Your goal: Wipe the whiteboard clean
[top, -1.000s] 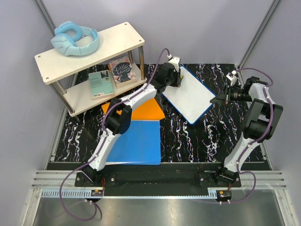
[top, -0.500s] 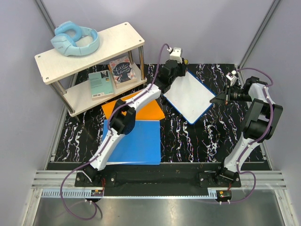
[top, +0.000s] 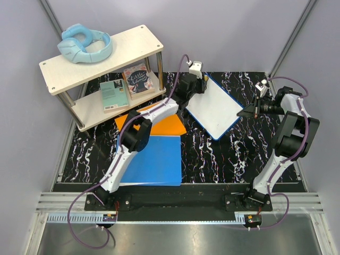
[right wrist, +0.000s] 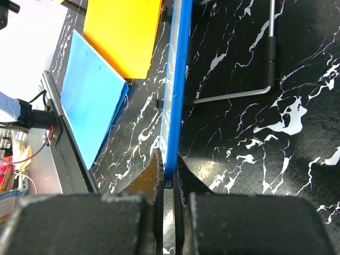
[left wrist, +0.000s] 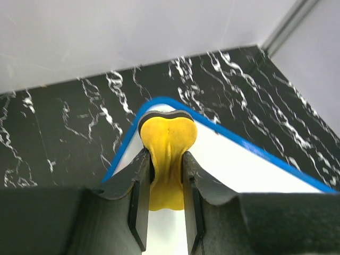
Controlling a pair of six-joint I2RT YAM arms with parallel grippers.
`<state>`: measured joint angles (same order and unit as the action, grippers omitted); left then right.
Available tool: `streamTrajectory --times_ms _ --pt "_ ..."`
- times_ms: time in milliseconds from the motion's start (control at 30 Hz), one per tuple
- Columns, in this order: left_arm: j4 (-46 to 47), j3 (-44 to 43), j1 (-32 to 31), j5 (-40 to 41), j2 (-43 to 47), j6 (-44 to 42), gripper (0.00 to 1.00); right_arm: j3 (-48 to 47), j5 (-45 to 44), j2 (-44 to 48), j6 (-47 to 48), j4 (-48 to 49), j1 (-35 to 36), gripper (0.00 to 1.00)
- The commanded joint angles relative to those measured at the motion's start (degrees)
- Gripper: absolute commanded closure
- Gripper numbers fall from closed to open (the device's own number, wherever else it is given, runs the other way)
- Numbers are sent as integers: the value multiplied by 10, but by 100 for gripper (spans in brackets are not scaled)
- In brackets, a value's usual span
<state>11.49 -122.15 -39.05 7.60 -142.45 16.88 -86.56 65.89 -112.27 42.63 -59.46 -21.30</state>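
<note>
Two grippers meet the flat white whiteboard with thin blue rim [top: 215,109], which lies askew toward the far right of the black white-veined worktop [top: 234,154]. Left gripper [left wrist: 166,159] is clamped on a yellow soft pad with a dark edge [left wrist: 168,135] pressed at the board's far corner; right gripper [right wrist: 169,178] pinches its right-hand rim

Bright even light, soft shadows, sharp focus

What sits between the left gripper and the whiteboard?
A yellow eraser with a dark edge, clamped in the left gripper, its tip over the whiteboard near a corner. The left wrist view shows it.
</note>
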Motion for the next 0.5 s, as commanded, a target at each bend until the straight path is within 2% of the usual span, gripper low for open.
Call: streamTrajectory --times_ms 0,100,333,467 --pt "-23 44 -27 -54 36 -24 100 7 -30 13 57 -1 28 100" --pt "-4 45 -29 -45 39 -25 100 6 -29 12 57 0 28 100" --pt "24 -60 -26 8 8 -34 100 7 -31 12 57 -1 30 100" --pt "41 -78 -16 43 -5 -25 100 8 -32 12 58 -1 31 100"
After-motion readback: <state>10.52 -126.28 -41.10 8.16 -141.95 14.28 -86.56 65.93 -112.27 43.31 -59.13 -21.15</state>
